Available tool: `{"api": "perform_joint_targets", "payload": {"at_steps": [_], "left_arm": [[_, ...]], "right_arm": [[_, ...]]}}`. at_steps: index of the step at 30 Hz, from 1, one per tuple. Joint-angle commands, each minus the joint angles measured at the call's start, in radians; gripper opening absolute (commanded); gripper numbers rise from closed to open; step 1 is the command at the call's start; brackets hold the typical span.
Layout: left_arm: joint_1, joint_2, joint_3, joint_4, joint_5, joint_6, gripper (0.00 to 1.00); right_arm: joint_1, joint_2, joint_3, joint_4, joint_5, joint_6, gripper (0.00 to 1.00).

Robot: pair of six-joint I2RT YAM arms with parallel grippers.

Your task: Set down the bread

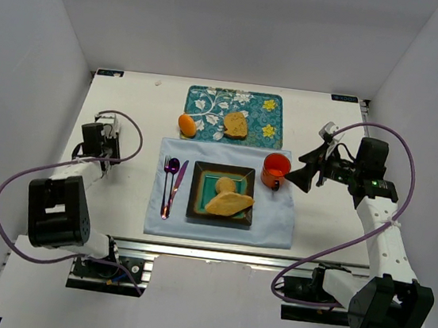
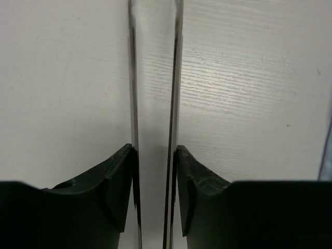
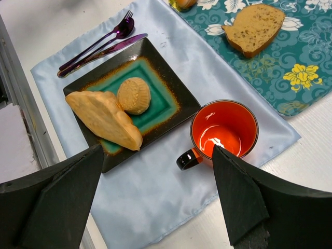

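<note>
A long golden bread (image 1: pixel 230 204) lies on the dark square plate (image 1: pixel 197 209) next to a round bun (image 1: pixel 225 185); both show in the right wrist view, the bread (image 3: pixel 104 118) and the bun (image 3: pixel 134 95). A brown bread slice (image 1: pixel 236 124) lies on the floral mat (image 1: pixel 211 99), and it also shows in the right wrist view (image 3: pixel 254 27). My right gripper (image 1: pixel 307 175) is open and empty, hovering just right of the orange mug (image 1: pixel 276 170), above the cloth (image 3: pixel 155 150). My left gripper (image 1: pixel 101 137) is moving at the table's left, jaws close together and empty (image 2: pixel 154 78).
A light-blue cloth (image 1: pixel 275 227) lies under the plate and mug. A purple fork and knife (image 1: pixel 171 186) lie left of the plate. An orange fruit (image 1: pixel 187 125) sits at the mat's left edge. White walls enclose the table on three sides.
</note>
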Motion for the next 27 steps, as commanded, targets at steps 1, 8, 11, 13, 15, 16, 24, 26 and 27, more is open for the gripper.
{"api": "perform_joint_targets", "payload": {"at_steps": [1, 8, 11, 13, 15, 16, 24, 26, 27], "left_arm": [[0.009, 0.045, 0.007, 0.087, 0.076, 0.02, 0.49], [0.012, 0.06, -0.011, 0.061, 0.082, -0.009, 0.66], [0.01, 0.021, -0.027, 0.054, 0.033, -0.026, 0.74], [0.01, -0.009, -0.02, 0.04, -0.013, -0.055, 0.83], [0.01, -0.064, -0.011, 0.021, -0.077, -0.065, 0.92], [0.012, -0.084, -0.007, 0.014, -0.096, -0.103, 0.96], [0.013, -0.286, 0.104, -0.219, 0.006, -0.288, 0.98], [0.012, -0.335, 0.121, -0.261, 0.153, -0.33, 0.98], [0.01, -0.383, 0.104, -0.249, 0.283, -0.351, 0.98]], "right_arm": [[-0.004, -0.011, 0.02, -0.026, -0.001, -0.027, 0.89], [-0.004, 0.009, 0.046, -0.028, 0.003, -0.03, 0.89], [-0.004, 0.015, 0.054, -0.028, 0.007, -0.027, 0.89], [-0.004, 0.014, 0.059, -0.024, 0.002, -0.007, 0.89], [-0.004, 0.017, 0.062, -0.008, 0.023, 0.048, 0.89], [-0.004, 0.02, 0.063, 0.002, 0.048, 0.082, 0.89], [-0.004, 0.075, 0.177, 0.041, 0.385, 0.37, 0.89], [-0.004, 0.101, 0.2, 0.048, 0.372, 0.378, 0.89], [-0.004, 0.11, 0.216, 0.066, 0.358, 0.386, 0.9]]}}
